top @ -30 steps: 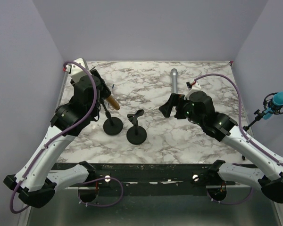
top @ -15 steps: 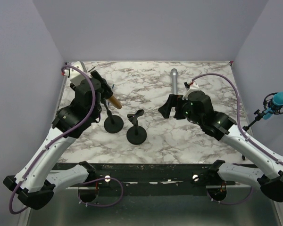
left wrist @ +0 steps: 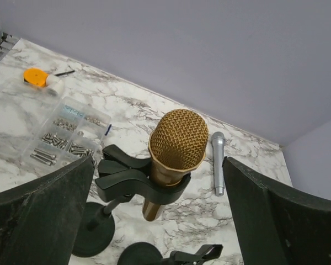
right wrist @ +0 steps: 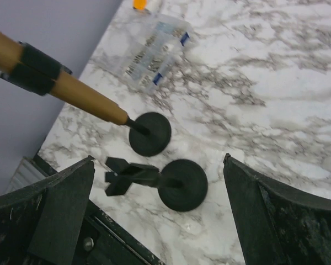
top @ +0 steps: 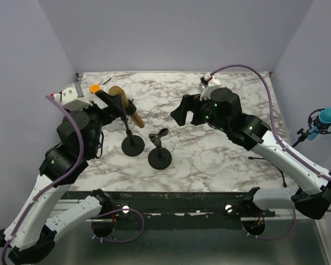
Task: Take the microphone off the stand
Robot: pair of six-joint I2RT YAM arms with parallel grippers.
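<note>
Roughly midway between wide left hand fingers, gold microphone in stand.

The gold microphone sits clipped in its stand.

empty stand just beside microphone, room above

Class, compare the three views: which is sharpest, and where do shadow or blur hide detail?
Top view: even light, soft shadows on the marble table, no glare. Left wrist view: gold microphone crisp, its mesh clear; left fingers dark, featureless. Right wrist view: right fingers equally dark; marble blurred.
</note>
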